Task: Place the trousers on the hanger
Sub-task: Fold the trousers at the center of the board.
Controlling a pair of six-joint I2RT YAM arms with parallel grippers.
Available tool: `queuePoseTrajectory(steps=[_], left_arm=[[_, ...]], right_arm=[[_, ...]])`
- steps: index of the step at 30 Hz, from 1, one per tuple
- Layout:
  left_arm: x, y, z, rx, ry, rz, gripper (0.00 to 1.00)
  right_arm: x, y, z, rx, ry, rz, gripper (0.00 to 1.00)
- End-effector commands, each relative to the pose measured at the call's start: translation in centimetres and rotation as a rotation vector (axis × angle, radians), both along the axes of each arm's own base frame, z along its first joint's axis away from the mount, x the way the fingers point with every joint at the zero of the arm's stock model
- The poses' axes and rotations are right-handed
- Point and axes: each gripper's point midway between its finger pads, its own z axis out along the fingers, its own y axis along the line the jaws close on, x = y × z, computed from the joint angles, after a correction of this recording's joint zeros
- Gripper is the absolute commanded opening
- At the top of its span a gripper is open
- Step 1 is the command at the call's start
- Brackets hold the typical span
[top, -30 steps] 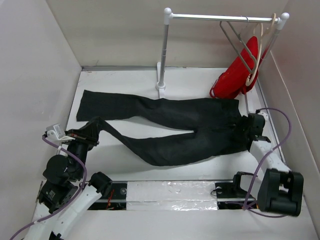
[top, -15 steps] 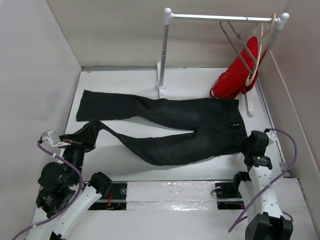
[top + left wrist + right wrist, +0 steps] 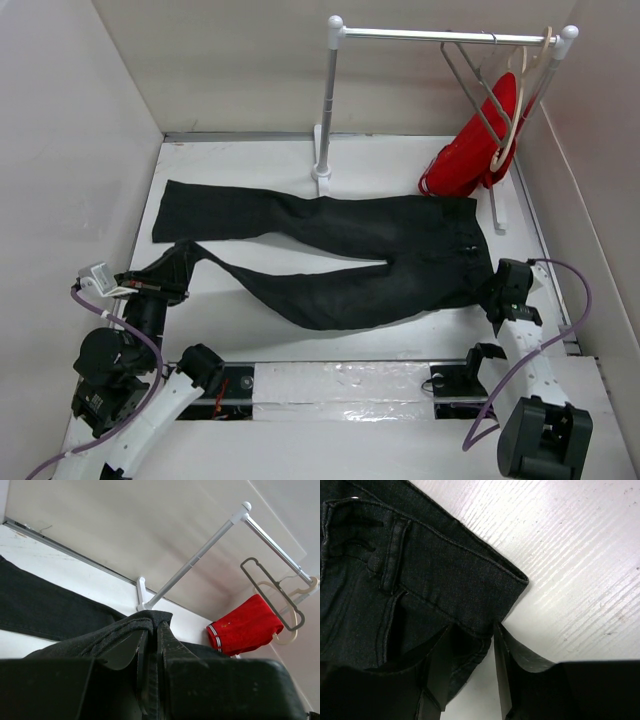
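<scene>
One hem still in left gripper (image 3: 151, 630), right gripper (image 3: 470, 640) astride trousers (image 3: 380, 240) waistband

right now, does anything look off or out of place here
Nothing damaged or spilled. The only oddity: the trousers lie flat on the table except one leg cuff, bunched and raised in the left gripper. The right gripper straddles the waistband corner, open. The grey hanger hangs bare.

Red garment (image 3: 462, 160) hangs just beside the hanger (image 3: 465, 84); rack post (image 3: 326, 110) stands behind the trousers (image 3: 380, 250).
</scene>
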Motion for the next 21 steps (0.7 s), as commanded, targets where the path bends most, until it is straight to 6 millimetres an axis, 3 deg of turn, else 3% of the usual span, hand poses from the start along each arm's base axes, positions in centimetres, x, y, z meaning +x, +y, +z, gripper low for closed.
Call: queuePoseTrajectory(steps=[1, 4, 6, 8, 9, 10, 12, 13, 14, 15, 17, 21], left_arm=[[-0.1, 0.3, 1.4, -0.023, -0.048, 0.014, 0.0], [0.1, 0.6, 1.4, -0.018, -0.043, 0.03, 0.0], [0.1, 0.7, 1.4, -0.017, -0.036, 0.04, 0.0], [0.0, 1.3, 1.5, -0.021, -0.033, 0.065, 0.0], [0.0, 1.6, 1.7, -0.027, -0.035, 0.077, 0.0], [-0.2, 2.1, 1.8, -0.035, -0.035, 0.101, 0.0], [-0.5, 2.8, 2.3, -0.051, -0.043, 0.124, 0.0], [-0.6, 3.3, 2.4, -0.054, -0.042, 0.144, 0.0], [-0.7, 3.3, 2.7, -0.056, -0.043, 0.14, 0.0], [-0.7, 3.3, 2.7, -0.056, -0.042, 0.143, 0.0], [-0.5, 3.1, 2.7, -0.049, -0.032, 0.137, 0.0], [-0.2, 3.2, 2.2, -0.044, -0.008, 0.149, 0.0]], right_arm=[[1.1, 0.0, -0.1, 0.019, -0.059, -0.016, 0.38], [0.9, 0.2, -0.8, 0.029, -0.018, -0.009, 0.15], [1.0, -0.1, 0.4, 0.003, -0.004, 0.013, 0.0], [0.9, -0.6, 2.4, -0.045, -0.011, 0.025, 0.0], [-0.4, -1.3, 3.0, -0.083, 0.029, 0.004, 0.0], [0.1, -2.0, 6.9, -0.137, -0.066, -0.012, 0.0], [-1.4, -3.2, 9.9, -0.237, -0.088, -0.038, 0.0], [-1.8, -3.6, 13.2, -0.286, -0.171, -0.056, 0.0], [-2.4, -4.0, 14.5, -0.325, -0.18, -0.056, 0.0], [-3.7, -4.7, 15.2, -0.356, -0.156, -0.094, 0.0], [-3.9, -4.9, 17.7, -0.377, -0.192, -0.11, 0.0], [-5.0, -5.3, 18.6, -0.402, -0.14, -0.123, 0.0]])
